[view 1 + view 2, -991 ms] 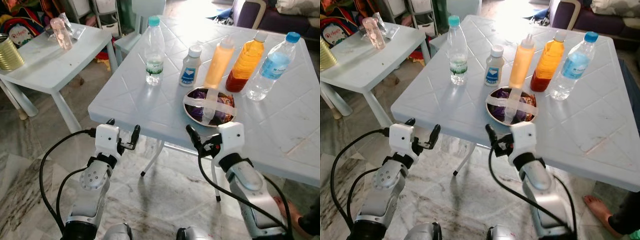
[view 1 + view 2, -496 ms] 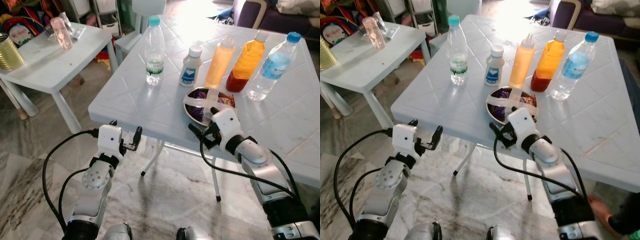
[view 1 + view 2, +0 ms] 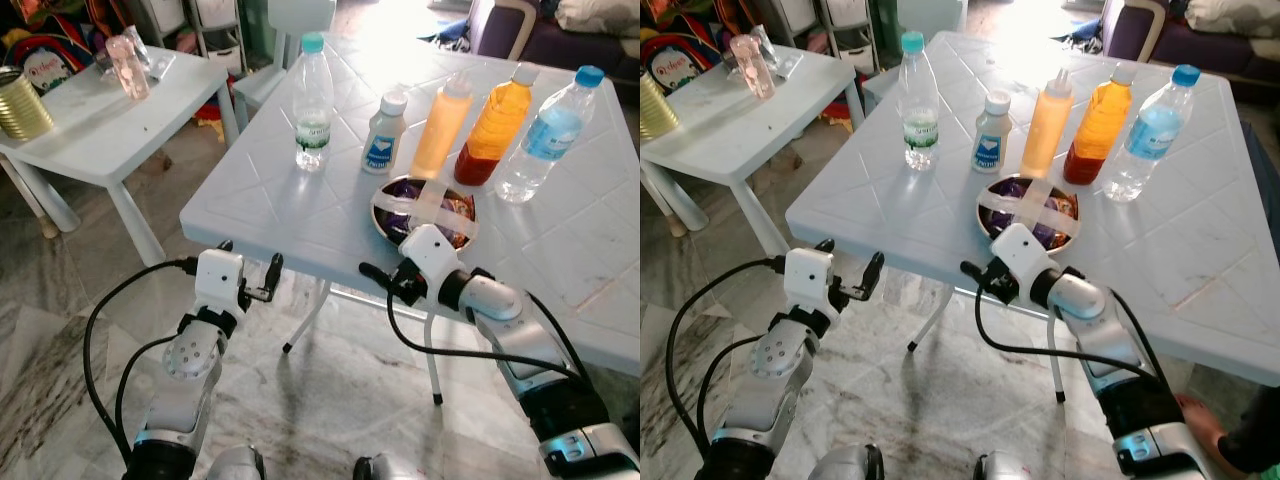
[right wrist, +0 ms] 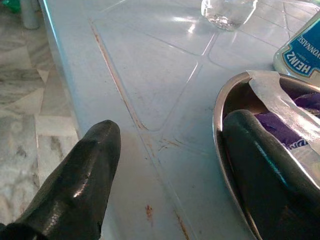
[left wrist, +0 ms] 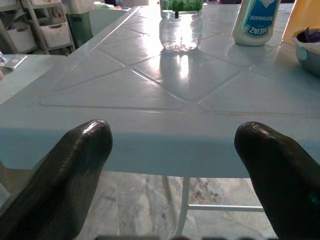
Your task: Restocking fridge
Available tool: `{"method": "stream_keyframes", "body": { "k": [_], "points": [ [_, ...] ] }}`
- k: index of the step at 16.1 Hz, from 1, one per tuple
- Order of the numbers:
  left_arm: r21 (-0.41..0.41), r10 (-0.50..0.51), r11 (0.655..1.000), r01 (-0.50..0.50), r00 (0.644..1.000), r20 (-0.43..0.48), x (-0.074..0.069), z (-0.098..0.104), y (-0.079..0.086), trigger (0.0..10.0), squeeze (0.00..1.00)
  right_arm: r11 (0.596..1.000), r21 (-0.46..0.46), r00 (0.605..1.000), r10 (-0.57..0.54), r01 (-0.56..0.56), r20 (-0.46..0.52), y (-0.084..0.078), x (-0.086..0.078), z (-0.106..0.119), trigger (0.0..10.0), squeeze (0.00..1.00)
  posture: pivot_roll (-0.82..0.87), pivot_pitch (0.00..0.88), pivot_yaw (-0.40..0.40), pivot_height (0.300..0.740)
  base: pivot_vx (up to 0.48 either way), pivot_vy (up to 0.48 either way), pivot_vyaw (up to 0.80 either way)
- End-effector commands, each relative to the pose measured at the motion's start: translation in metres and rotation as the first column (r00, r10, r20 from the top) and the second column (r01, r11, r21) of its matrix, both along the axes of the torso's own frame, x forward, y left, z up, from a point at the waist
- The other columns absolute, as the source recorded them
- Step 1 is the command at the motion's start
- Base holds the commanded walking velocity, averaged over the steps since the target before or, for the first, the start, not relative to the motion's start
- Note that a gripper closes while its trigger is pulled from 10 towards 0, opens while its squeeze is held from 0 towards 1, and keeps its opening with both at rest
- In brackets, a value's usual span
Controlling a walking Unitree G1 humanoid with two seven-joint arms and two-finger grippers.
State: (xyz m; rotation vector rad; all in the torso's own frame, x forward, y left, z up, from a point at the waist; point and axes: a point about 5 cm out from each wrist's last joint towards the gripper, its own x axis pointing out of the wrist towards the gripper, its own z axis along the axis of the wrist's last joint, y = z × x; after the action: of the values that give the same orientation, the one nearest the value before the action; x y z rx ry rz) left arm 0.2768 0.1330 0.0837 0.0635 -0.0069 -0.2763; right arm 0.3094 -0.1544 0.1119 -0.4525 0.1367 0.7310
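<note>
White plastic bench [image 3: 300, 200] with moulded diamond pattern carries 5 bottles in a row at its far side: clear water bottle with teal cap [image 3: 312, 102], small white mayonnaise bottle with blue label [image 3: 383, 134], pale orange squeeze bottle [image 3: 440, 128], deeper orange bottle with red base [image 3: 493, 126], clear water bottle with blue cap and label [image 3: 546, 134].

Round metal bowl [image 3: 392, 201], holding purple packets and crossed by 2 strips of pale tape, sits near the bench's front edge, just before the squeeze bottle.

Right gripper [image 4: 170, 165] at the bowl, fingers spread: one over the bowl's inside, against its rim, the other over bare bench. Not closed on anything.

Left gripper [image 3: 248, 265] released, fingers apart, in front of the bench's front edge, level with its lip in the wrist view.

Second white bench [image 3: 100, 120] to the left holds a gold tin [image 3: 20, 103] and a pink bottle [image 3: 128, 66].
</note>
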Motion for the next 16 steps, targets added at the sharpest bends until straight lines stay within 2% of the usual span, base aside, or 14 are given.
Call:
{"method": "stream_keyframes", "body": {
  "k": [1, 3, 4, 5, 6, 10, 12, 13, 14, 16],
  "points": [
    [0.01, 0.0, 1.0, 0.0, 1.0, -0.016, -0.001, -0.003, 0.0, 10.0, 0.0, 0.999, -0.04, 0.999, 0.0, -0.002, -0.039, -0.005, -0.001, -0.007, 0.0, 0.0, 0.06, 0.092, -0.004, 0.74, 0.0, 0.0, 0.0],
    [0.014, -0.006, 1.0, 0.006, 1.0, -0.018, -0.001, -0.003, -0.001, 10.0, 0.0, 0.996, -0.093, 1.0, -0.016, 0.014, -0.021, -0.013, 0.003, -0.005, 5.5, 0.0, 0.06, 0.09, 0.0, 0.74, 0.0, 0.0, 0.0],
    [0.014, -0.006, 1.0, 0.006, 1.0, -0.018, 0.0, -0.003, 0.0, 10.0, 0.0, 0.994, -0.109, 1.0, -0.017, 0.018, 0.01, -0.015, 0.004, -0.002, 8.8, 0.0, 0.06, 0.09, 0.001, 0.74, 0.0, 0.0, 0.0],
    [0.016, -0.005, 1.0, 0.005, 1.0, -0.018, 0.001, -0.002, 0.0, 10.0, 0.0, 0.992, -0.124, 0.999, -0.017, 0.021, 0.031, -0.017, 0.006, 0.002, 9.6, 0.0, 0.06, 0.09, 0.002, 0.74, 0.0, 0.0, 0.0],
    [0.018, -0.004, 1.0, 0.004, 1.0, -0.018, 0.001, -0.002, 0.001, 10.0, 0.0, 0.988, -0.153, 0.999, -0.027, 0.034, 0.047, -0.021, 0.007, 0.002, 10.0, 0.0, 0.06, 0.09, 0.002, 0.74, 0.0, 0.0, 0.0],
    [0.02, -0.005, 1.0, 0.006, 1.0, -0.022, 0.0, -0.003, 0.0, 10.0, 0.0, 0.981, -0.192, 0.999, -0.04, 0.041, 0.01, -0.031, 0.007, -0.001, 10.0, 0.0, 0.06, 0.091, 0.005, 0.74, 0.0, 0.0, 0.0],
    [0.023, -0.011, 1.0, 0.012, 0.999, -0.033, -0.001, -0.005, -0.001, 10.0, 0.0, 0.971, -0.233, 0.996, 0.026, -0.046, -0.089, -0.036, 0.001, -0.008, 10.0, 0.0, 0.06, 0.094, 0.007, 0.74, 0.0, 0.0, 0.0],
    [0.024, -0.012, 1.0, 0.013, 0.999, -0.034, -0.001, -0.005, -0.001, 10.0, 0.0, 0.972, -0.229, 0.995, 0.026, -0.049, -0.1, -0.037, 0.001, -0.008, 10.0, 0.0, 0.06, 0.094, 0.007, 0.74, 0.0, 0.0, 0.0],
    [0.027, -0.009, 1.0, 0.01, 0.999, -0.038, 0.0, -0.006, -0.001, 10.0, 0.0, 0.972, -0.222, 0.99, 0.048, -0.076, -0.131, -0.039, 0.0, -0.008, 10.0, 1.0, 0.06, 0.095, 0.005, 0.74, 0.0, 0.0, 0.0],
    [0.028, -0.008, 1.0, 0.009, 0.999, -0.039, 0.0, -0.006, -0.001, 10.0, 0.0, 0.964, -0.252, 0.988, 0.048, -0.084, -0.145, -0.041, 0.0, -0.011, 10.0, 1.0, 0.06, 0.095, 0.003, 0.74, 0.0, 0.0, 0.0]
  ]
}}
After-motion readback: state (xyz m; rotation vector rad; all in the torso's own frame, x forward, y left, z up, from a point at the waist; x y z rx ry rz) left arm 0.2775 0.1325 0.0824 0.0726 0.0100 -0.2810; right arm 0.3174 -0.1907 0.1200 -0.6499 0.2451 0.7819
